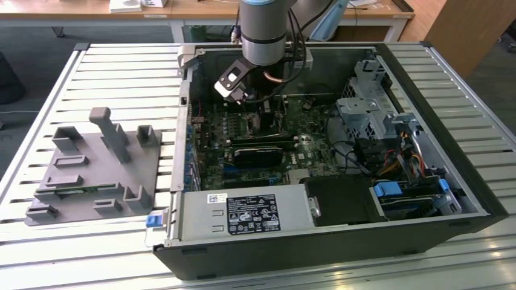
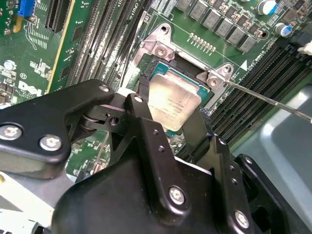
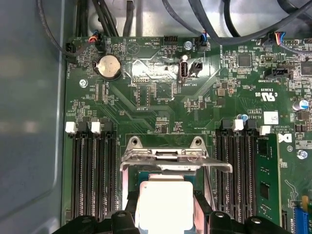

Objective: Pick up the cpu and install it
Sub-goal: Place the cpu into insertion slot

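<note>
1. The black claw (image 2: 169, 119) is nearest the camera, its two fingers (image 2: 141, 109) pressed against opposite edges of the cpu (image 2: 173, 100).
2. The cpu faces silvery side up, over the socket's metal frame (image 2: 158, 46) on the green board (image 2: 39, 63).
3. A thin metal lever (image 2: 263, 97) runs out from one corner of the frame.
4. Rows of black memory slots (image 2: 97, 44) lie on both sides of the socket.
5. A grey case wall (image 2: 287, 161) lies beyond the board's edge.
</note>
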Controlling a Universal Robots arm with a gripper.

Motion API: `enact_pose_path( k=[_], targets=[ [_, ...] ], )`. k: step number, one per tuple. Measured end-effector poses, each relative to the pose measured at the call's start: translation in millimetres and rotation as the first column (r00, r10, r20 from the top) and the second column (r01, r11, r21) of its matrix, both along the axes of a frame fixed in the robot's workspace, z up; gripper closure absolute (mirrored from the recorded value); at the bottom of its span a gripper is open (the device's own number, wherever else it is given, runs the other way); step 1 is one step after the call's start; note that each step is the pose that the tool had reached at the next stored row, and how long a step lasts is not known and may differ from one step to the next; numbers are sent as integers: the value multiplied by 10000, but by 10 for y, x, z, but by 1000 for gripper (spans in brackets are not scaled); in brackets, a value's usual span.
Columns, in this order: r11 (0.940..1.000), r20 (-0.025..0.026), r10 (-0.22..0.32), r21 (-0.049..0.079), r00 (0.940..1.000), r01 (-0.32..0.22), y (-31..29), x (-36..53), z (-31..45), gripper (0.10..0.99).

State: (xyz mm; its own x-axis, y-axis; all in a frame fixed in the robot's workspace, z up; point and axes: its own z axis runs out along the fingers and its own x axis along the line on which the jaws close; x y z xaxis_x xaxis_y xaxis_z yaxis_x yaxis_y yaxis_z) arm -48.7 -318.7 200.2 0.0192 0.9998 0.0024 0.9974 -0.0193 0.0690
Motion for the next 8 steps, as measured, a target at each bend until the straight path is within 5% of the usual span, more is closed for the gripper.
enact_pose_path(
  k=[8],
  targets=[
    [10000,-11,0,-4,10000,0,6,15,-41,561]
  ],
)
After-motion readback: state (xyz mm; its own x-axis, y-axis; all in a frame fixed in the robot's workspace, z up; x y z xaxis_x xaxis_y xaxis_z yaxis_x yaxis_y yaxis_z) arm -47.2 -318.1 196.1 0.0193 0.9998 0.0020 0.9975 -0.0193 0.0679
